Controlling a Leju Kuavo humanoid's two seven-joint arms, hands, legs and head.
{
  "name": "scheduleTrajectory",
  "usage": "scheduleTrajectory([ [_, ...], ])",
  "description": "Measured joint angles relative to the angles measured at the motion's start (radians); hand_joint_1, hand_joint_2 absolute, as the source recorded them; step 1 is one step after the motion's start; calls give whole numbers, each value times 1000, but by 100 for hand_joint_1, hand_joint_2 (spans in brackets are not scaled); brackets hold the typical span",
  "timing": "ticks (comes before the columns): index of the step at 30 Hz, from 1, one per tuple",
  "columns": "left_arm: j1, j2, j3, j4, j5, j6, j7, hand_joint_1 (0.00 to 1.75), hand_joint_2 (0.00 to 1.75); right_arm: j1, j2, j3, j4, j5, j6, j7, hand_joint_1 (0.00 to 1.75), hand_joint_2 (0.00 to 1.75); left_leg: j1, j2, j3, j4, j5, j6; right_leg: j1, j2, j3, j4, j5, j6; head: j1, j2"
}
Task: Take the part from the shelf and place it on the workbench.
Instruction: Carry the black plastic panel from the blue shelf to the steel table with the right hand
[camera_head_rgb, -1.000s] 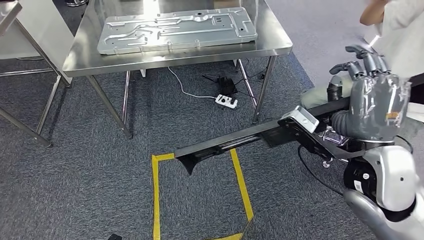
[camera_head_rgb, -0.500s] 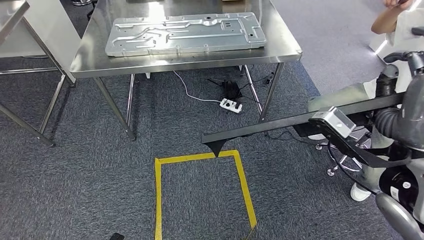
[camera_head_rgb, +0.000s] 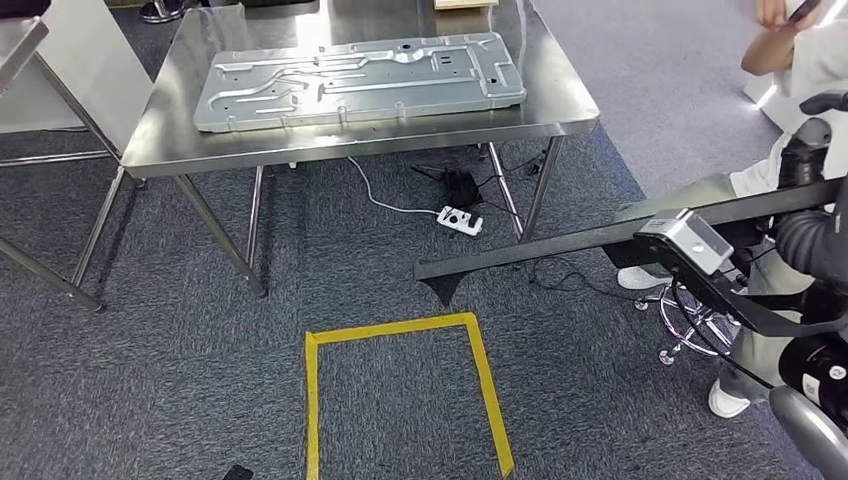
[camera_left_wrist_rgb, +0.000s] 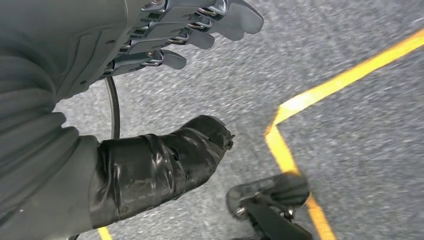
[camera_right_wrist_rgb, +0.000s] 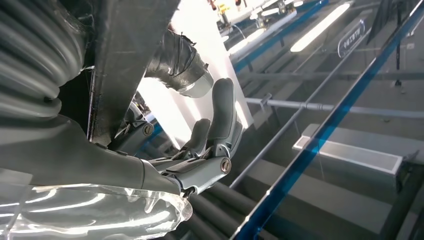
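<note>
A long black part (camera_head_rgb: 560, 245) hangs level over the carpet on the right, its pointed end near the workbench leg. My right hand (camera_head_rgb: 815, 140) grips its far end at the picture's right edge. In the right wrist view the dark flat part (camera_right_wrist_rgb: 125, 50) lies between the thumb and the fingers of my right hand (camera_right_wrist_rgb: 200, 150). My left hand (camera_left_wrist_rgb: 100, 90) hangs above the carpet with its fingers apart and nothing in it. The steel workbench (camera_head_rgb: 170, 130) stands ahead on the left, carrying a large stamped silver plate (camera_head_rgb: 360, 70).
A yellow tape square (camera_head_rgb: 400, 330) marks the carpet in front of me. A white power strip (camera_head_rgb: 458, 220) and cables lie under the workbench. A person (camera_head_rgb: 790, 50) sits at the right on a wheeled chair (camera_head_rgb: 690, 320). Another steel table (camera_head_rgb: 30, 40) stands at far left.
The view has shifted a little. My right arm has swung the black part to the right and away from the tape square; the hand has slid toward the right edge.
</note>
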Motion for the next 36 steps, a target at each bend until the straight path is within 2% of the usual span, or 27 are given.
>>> scheduleTrajectory([
  [1, -1, 0, 0, 0, 0, 0, 0, 0, 175, 1, -1, -2, -2, -5, 0, 1, 175, 175, -4, 1, 20, -45, 14, 5, 0, 1, 7, -3, -10, 5, 1, 0],
  [2, -2, 0, 0, 0, 0, 1, 1, 0, 175, 3, -2, -6, -3, -15, -1, 1, 175, 175, -7, 1, 33, -70, 10, 10, -1, 2, 16, -4, -14, 11, 2, 0],
  [5, -3, 0, 0, 0, 0, 3, 1, 0, 175, 11, -6, -14, -5, -48, -4, 5, 175, 175, -11, -1, 68, -101, -12, 23, -6, 1, 37, 6, -14, 28, 4, 0],
  [6, -3, 0, 0, 0, 0, 4, 2, 0, 175, 12, -6, -16, -5, -52, -5, 5, 175, 175, -10, -1, 83, -107, -17, 29, -7, 0, 29, 29, -20, 32, 5, 0],
  [7, -4, 0, 0, 0, -1, 4, 2, 0, 175, 13, -6, -18, -5, -54, -7, 5, 175, 175, -9, -1, 97, -110, -24, 34, -8, 0, 9, 68, -33, 35, 7, 0],
  [10, -6, 0, 0, 0, -2, 4, 2, 0, 175, 16, -7, -22, -5, -56, -9, 5, 175, 175, -9, -2, 119, -110, -45, 41, -11, -1, -116, 234, -97, 45, 10, 0],
  [11, -5, 0, 0, 0, -3, 4, 3, 0, 175, 18, -8, -22, -4, -58, -9, 5, 175, 175, -8, -2, 129, -109, -54, 39, -13, -1, -149, 258, -106, 49, 10, 0],
  [12, -5, 0, 0, 0, -4, 5, 4, 0, 175, 20, -8, -22, -4, -58, -10, 5, 175, 175, -7, -3, 141, -107, -64, 37, -16, -1, -166, 250, -96, 54, 10, 0],
  [13, -5, 0, 0, 0, -4, 7, 5, 0, 175, 20, -8, -22, -4, -59, -10, 5, 175, 175, -4, -5, 155, -104, -76, 34, -19, -1, -168, 210, -62, 58, 10, 0],
  [15, -7, 0, 0, 0, -9, 16, 10, 0, 175, 21, -8, -22, -4, -61, -11, 5, 175, 175, -1, -9, 177, -94, -103, 23, -24, 0, -159, 100, 48, 62, 12, 0],
  [16, -10, -1, -1, 0, -13, 25, 16, 0, 175, 22, -8, -22, -3, -62, -11, 5, 175, 175, 0, -11, 181, -90, -113, 16, -23, 0, -157, 63, 87, 58, 13, 0],
  [17, -13, -1, -1, 0, -18, 37, 22, 0, 175, 25, -9, -22, -2, -64, -12, 6, 175, 175, 0, -12, 180, -87, -120, 10, -22, 1, -160, 44, 111, 50, 14, 0],
  [19, -16, -2, -2, 0, -26, 60, 35, 0, 175, 28, -12, -23, -1, -66, -13, 7, 175, 175, 0, -13, 178, -86, -125, 0, -17, 2, -161, 40, 110, 29, 15, 0],
  [21, -17, -3, -2, 0, -31, 76, 44, 0, 175, 30, -14, -23, -1, -65, -14, 7, 175, 175, 2, -11, 173, -63, -135, -10, -18, 3, -151, 33, 107, 18, 15, 0],
  [23, -19, -3, -2, 0, -34, 82, 50, 0, 175, 30, -16, -23, 0, -65, -14, 7, 175, 175, 4, -7, 126, 24, -165, -19, -18, 2, -139, 29, 102, 8, 14, 0],
  [25, -21, -4, -2, 0, -36, 83, 52, 0, 175, 31, -16, -23, 1, -65, -14, 7, 175, 175, 6, -6, 46, 145, -208, -24, -15, 1, -133, 28, 95, 2, 14, 0],
  [26, -20, -4, -2, 0, -36, 81, 53, 0, 175, 32, -16, -23, 2, -66, -14, 7, 175, 175, 6, -6, 15, 183, -217, -24, -13, 1, -129, 28, 91, 1, 14, 0],
  [27, -19, -4, -3, 0, -36, 80, 54, 0, 175, 33, -16, -23, 3, -68, -13, 7, 175, 175, 6, -6, 0, 188, -208, -22, -10, 1, -124, 28, 88, 0, 14, 0],
  [28, -19, -4, -3, 0, -36, 78, 54, 0, 175, 34, -16, -23, 4, -72, -13, 7, 175, 175, 6, -6, 3, 159, -180, -18, -8, 2, -118, 28, 84, -1, 14, 0],
  [30, -19, -4, -3, 0, -35, 75, 55, 0, 175, 35, -16, -26, 7, -85, -12, 7, 175, 175, 2, -4, 47, 33, -97, -4, -5, 2, -106, 28, 78, -1, 14, 0],
  [31, -20, -4, -3, 0, -35, 75, 56, 0, 175, 35, -17, -29, 8, -91, -12, 7, 175, 175, -2, -3, 67, -23, -74, 2, -4, 2, -102, 27, 76, 1, 15, 0],
  [33, -21, -3, -3, 0, -35, 74, 58, 0, 175, 36, -18, -36, 12, -105, -12, 7, 175, 175, -10, -1, 86, -77, -66, 12, -5, 3, -100, 24, 75, 9, 14, 0],
  [34, -22, -2, -3, 0, -36, 74, 60, 0, 175, 37, -19, -40, 14, -113, -12, 7, 175, 175, -13, -1, 86, -79, -68, 14, -5, 3, -100, 22, 75, 14, 13, 0],
  [36, -20, -2, -3, 0, -35, 74, 61, 0, 175, 41, -26, -51, 19, -130, -12, 7, 175, 175, -10, -1, 99, -96, -43, 21, -4, 3, -99, 23, 71, 26, 13, 0],
])
